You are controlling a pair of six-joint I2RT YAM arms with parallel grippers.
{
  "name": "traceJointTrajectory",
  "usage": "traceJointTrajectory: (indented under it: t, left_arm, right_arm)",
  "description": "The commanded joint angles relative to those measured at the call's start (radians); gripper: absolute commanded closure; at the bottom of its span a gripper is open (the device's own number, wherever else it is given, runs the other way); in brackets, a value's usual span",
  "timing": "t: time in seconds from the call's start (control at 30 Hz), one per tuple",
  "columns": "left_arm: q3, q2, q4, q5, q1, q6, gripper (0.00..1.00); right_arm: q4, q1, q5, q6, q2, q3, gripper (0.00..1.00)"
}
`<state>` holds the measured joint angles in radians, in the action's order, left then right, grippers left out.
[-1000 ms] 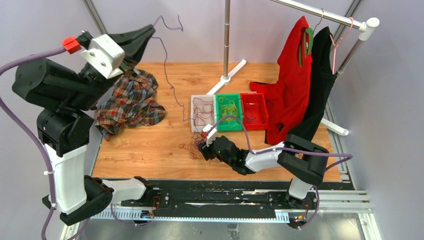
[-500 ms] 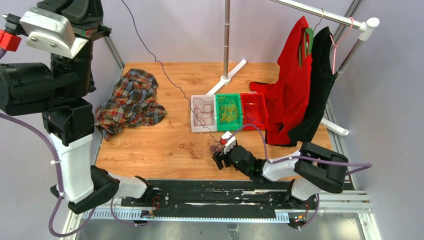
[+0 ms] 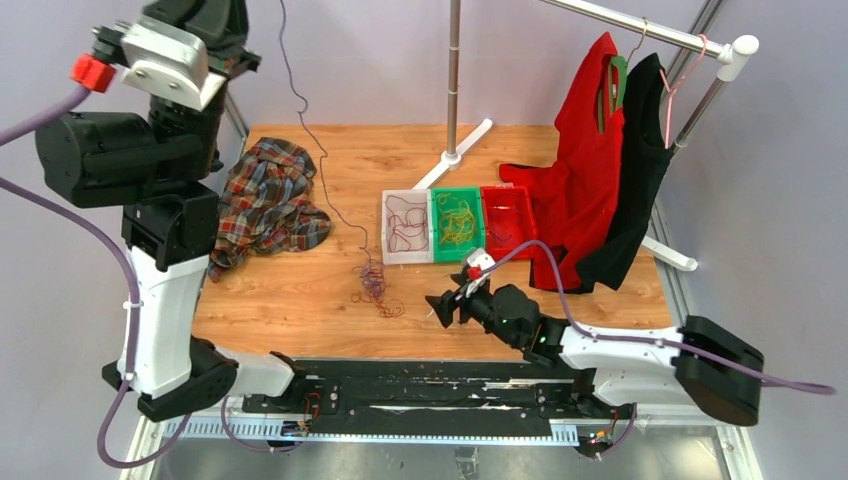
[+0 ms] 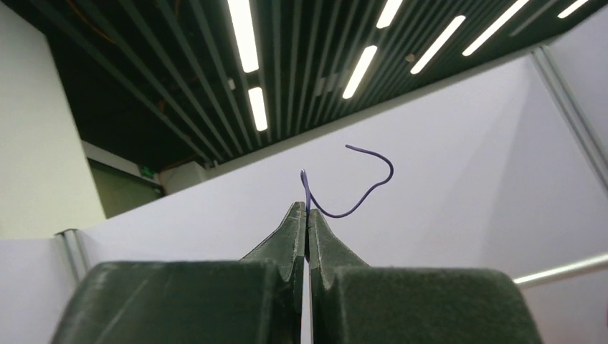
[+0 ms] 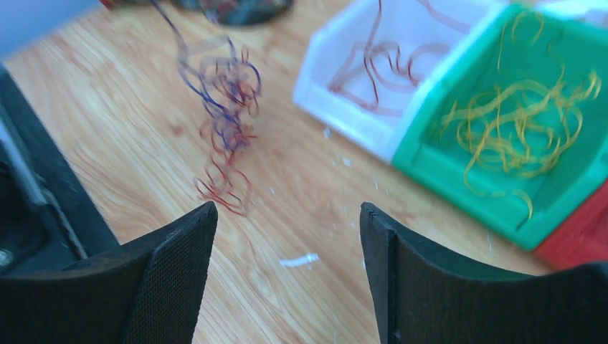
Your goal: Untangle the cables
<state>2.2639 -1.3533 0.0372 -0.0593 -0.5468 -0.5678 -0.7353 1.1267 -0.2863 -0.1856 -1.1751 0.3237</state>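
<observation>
My left end effector point(image 4: 307, 215) is raised high above the bench. Its jaws are pinched tight on a thin purple wire strand point(image 4: 367, 192), whose free end curls out just past the fingertips. In the overhead view that strand runs down from the left end effector to a loose tangle of dark red and purple wire strands point(image 3: 374, 288). The tangle lies on the wooden bench point(image 3: 290, 300), near the front corner of the white plastic bin point(image 5: 344, 118).

My right end effector point(image 5: 287, 212) sits low over the bench with its jaws spread wide and nothing between them. The tangle is apart from it, ahead and to the left in the wrist view, and looks blurred there.

The white bin holds dark red strands point(image 5: 387, 61). The green plastic bin point(image 5: 459, 190) touching its side holds yellow strands point(image 5: 516, 122). Both bins lie ahead of the right end effector, clear of its fingers.
</observation>
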Motion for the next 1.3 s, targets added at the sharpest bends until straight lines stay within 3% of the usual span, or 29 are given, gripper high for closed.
traceJointTrajectory:
  t: [0.0, 0.17, 0.47, 0.9, 1.27]
  left_arm:
    - [-0.133, 0.093, 0.035, -0.099, -0.005, 0.047, 1.00]
    - [-0.215, 0.135, 0.028, -0.116, -0.005, 0.028, 1.00]
    - [-0.193, 0.153, -0.042, -0.103, -0.005, 0.003, 1.00]
    - [-0.325, 0.249, -0.124, -0.093, -0.005, -0.028, 1.00]
    - [-0.330, 0.283, -0.175, -0.089, -0.005, -0.052, 1.00]
  right_arm:
    - [0.128, -0.008, 0.068, 0.057, 0.114, 0.107, 0.27]
    - [0.259, -0.008, 0.183, 0.145, 0.056, 0.338, 0.24]
    - [0.213, -0.008, 0.298, 0.172, -0.261, 0.633, 0.23]
    - [0.169, -0.040, 0.197, 0.220, -0.547, 0.865, 0.30]
    - [0.157, -0.097, 0.314, 0.134, -0.695, 0.979, 0.43]
